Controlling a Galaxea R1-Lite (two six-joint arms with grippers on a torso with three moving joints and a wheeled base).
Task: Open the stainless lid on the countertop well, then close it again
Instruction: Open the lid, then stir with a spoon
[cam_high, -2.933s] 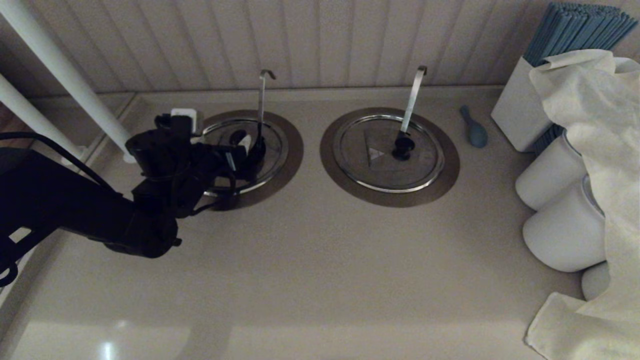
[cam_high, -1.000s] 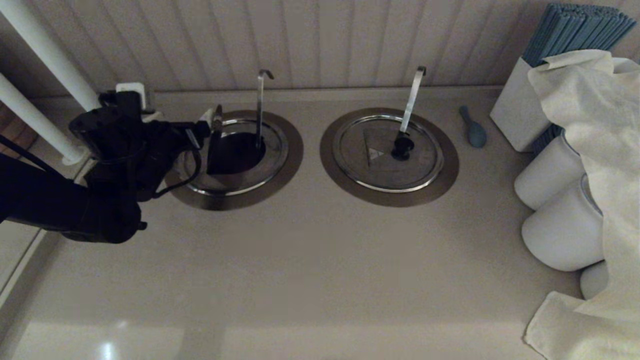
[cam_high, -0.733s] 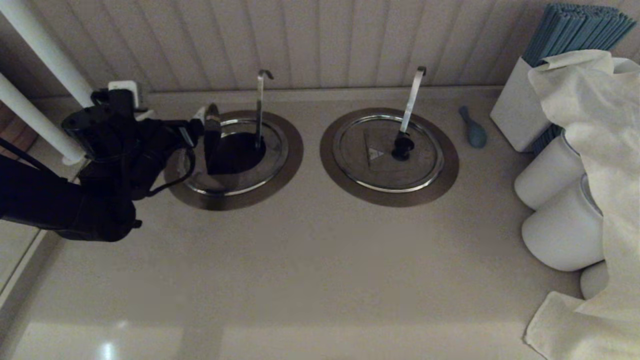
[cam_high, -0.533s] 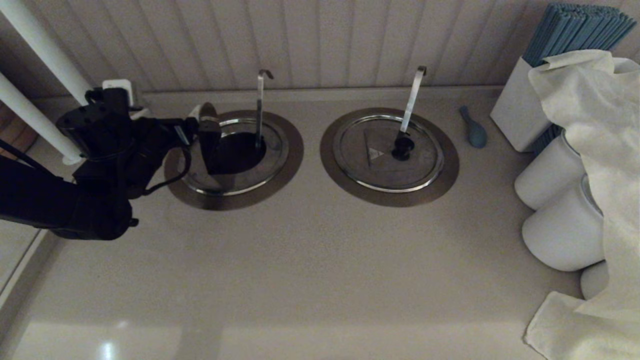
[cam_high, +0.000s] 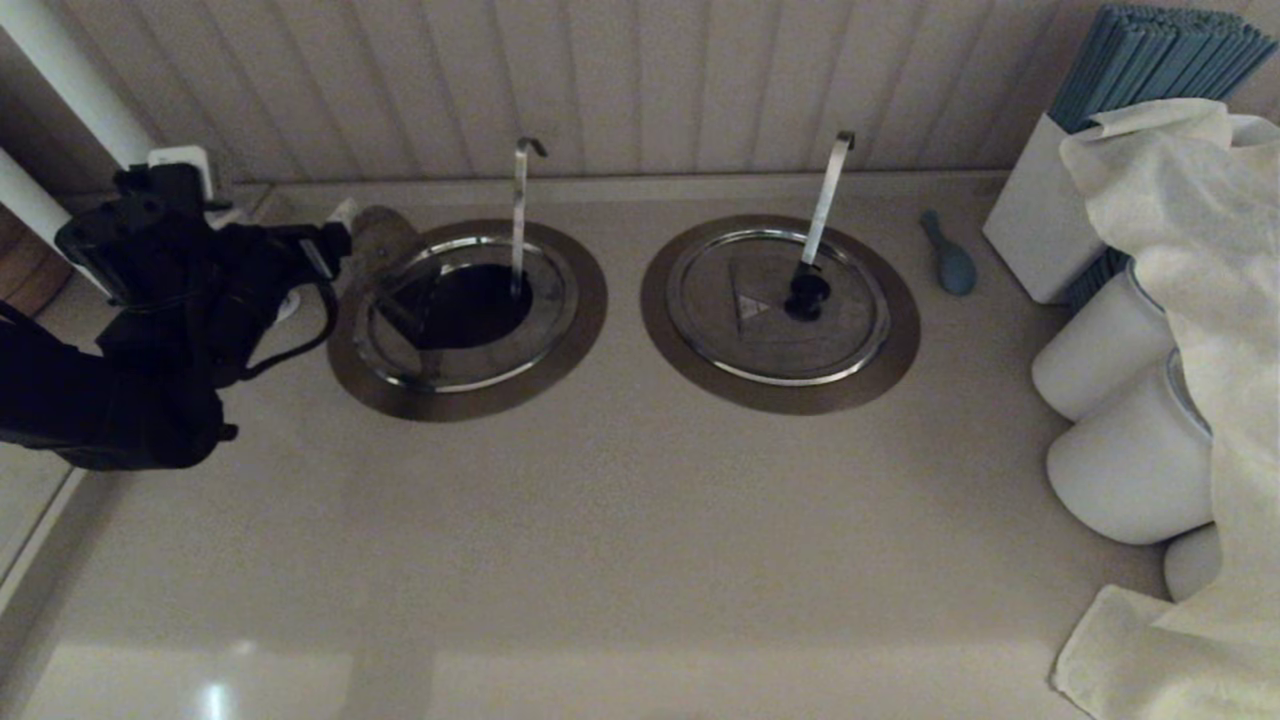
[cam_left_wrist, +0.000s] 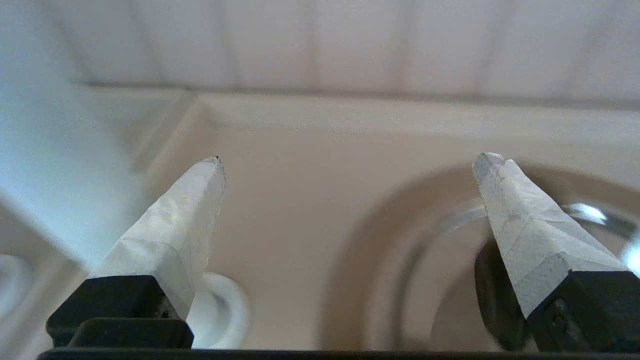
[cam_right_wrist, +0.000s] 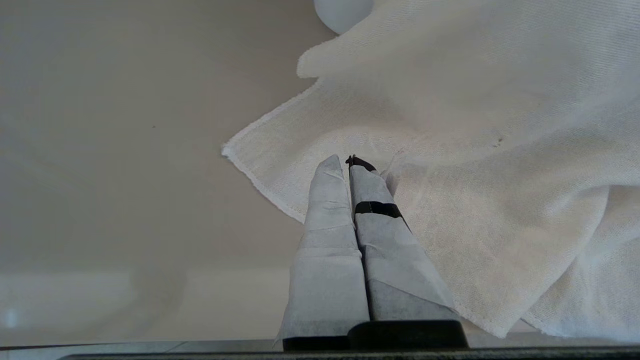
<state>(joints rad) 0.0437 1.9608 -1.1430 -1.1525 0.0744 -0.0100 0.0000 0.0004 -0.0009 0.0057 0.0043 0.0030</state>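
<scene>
The stainless lid (cam_high: 470, 352) lies in the left countertop well, ringed by its dull flange (cam_high: 565, 345). Its folding section (cam_high: 385, 250) is swung up and leans over to the left, baring the dark hole (cam_high: 470, 305). The thin hook-tipped handle (cam_high: 519, 205) rises out of the hole. My left gripper (cam_high: 338, 235) is just left of the raised section, open and holding nothing. In the left wrist view the left gripper (cam_left_wrist: 352, 160) is spread wide, with the black knob (cam_left_wrist: 492, 295) beside one finger. My right gripper (cam_right_wrist: 345, 161) is shut over a white cloth (cam_right_wrist: 475, 150), out of the head view.
The twin lid (cam_high: 770, 335) with its broader pale handle (cam_high: 826, 200) is closed to the right. A blue utensil (cam_high: 948, 262), a white box of blue sticks (cam_high: 1035, 225), white jars (cam_high: 1120, 470) and draped cloth (cam_high: 1200, 300) fill the right side. White posts (cam_high: 70, 85) stand behind the left arm.
The left gripper lifted the folding section from flat to upright, then past upright to the left. It has let go, opened and drawn back leftwards.
</scene>
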